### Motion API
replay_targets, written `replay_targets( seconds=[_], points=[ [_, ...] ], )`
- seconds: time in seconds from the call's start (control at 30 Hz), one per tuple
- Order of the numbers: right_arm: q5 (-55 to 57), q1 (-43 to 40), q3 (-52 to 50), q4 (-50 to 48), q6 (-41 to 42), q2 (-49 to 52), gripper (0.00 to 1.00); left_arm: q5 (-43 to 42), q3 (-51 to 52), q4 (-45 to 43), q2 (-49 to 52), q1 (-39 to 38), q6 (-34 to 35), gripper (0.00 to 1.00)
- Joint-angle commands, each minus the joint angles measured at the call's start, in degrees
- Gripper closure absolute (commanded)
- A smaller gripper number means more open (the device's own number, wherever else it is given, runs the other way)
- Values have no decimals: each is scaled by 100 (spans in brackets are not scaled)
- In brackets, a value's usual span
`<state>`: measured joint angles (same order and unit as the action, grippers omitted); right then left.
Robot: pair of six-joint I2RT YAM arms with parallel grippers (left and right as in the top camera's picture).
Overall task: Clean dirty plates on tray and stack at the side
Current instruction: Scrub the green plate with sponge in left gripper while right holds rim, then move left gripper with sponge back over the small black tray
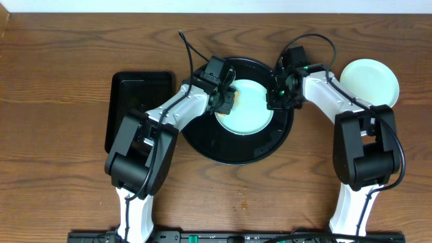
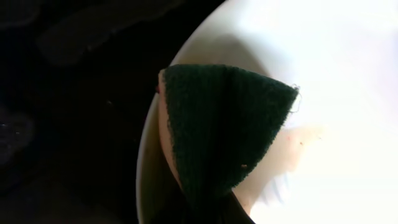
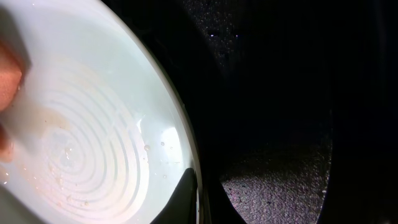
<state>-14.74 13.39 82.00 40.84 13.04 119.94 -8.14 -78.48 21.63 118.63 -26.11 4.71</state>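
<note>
The step in hand looks like scrubbing: on the round black tray (image 1: 223, 145), mid-table, lies a pale blue plate (image 1: 251, 115), while a second plate (image 1: 369, 82) sits far right, off the tray. The right gripper (image 1: 279, 96) seems pinched on the plate's right rim. The left gripper (image 1: 228, 96) clamps a green sponge (image 2: 224, 137) against the plate's left side. Next, the sponge should lift away from the faint brownish smear (image 2: 305, 135) beside it.

It looked like a robotics lab: a wood-grain desk (image 1: 47, 189) carried a left arm (image 1: 145, 155) and a right arm (image 1: 364, 155) fixed to a black rail (image 1: 202, 237) at its near edge, with loose cables (image 1: 189, 44) and plastic plates (image 1: 370, 81).
</note>
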Motion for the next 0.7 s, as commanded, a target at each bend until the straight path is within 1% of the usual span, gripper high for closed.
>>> replay_targets(
  seconds=[0.0,0.17,0.37,0.4,0.57,0.63,0.67],
  points=[
    [120,17,-184,28,20,149,99,890,28,-31,181,127,186,93],
    [120,17,-184,31,17,149,99,1209,20,-170,94,129,334,92],
    [120,17,-184,31,17,149,99,1270,20,-538,-306,129,350,92],
    [120,17,-184,33,17,149,99,1366,20,-597,-396,129,391,93],
    [122,17,-184,48,17,149,99,2503,20,-881,-1014,131,437,93],
    [125,17,-184,46,17,149,99,2763,20,-955,-1419,142,439,92],
    [125,17,-184,46,17,149,99,2763,20,-951,-1576,146,442,93]
  ],
)
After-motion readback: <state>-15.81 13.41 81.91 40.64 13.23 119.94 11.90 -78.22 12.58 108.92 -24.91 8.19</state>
